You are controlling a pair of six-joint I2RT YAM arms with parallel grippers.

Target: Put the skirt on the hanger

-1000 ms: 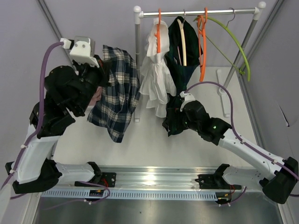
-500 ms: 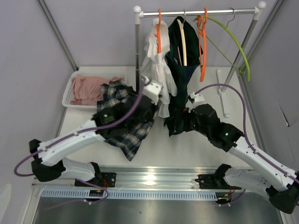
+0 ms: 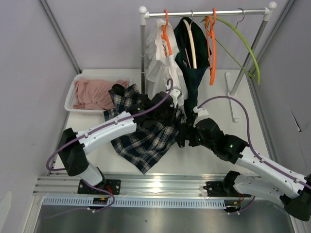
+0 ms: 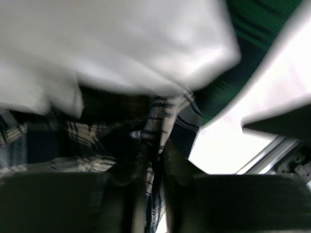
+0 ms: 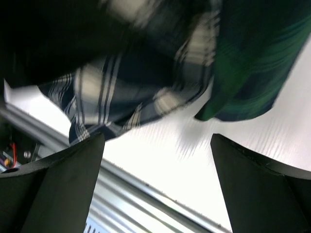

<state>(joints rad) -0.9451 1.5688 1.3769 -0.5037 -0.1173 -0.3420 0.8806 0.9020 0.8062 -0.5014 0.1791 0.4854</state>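
Pinching the plaid skirt (image 3: 146, 141), draped mid-table, the left gripper (image 4: 154, 146) is presenting it; the right gripper (image 5: 156, 141) is gaping empty. Next: raising it toward the orange hanger (image 3: 211, 48) at one o'clock.

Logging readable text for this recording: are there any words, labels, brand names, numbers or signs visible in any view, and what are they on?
No text can be read in any view.
The plaid skirt, orange hangers, clothes rack and white tray show no print in the top view.
The small fittings on the rail are too small to tell.
Both wrist views are too blurred to read anything.
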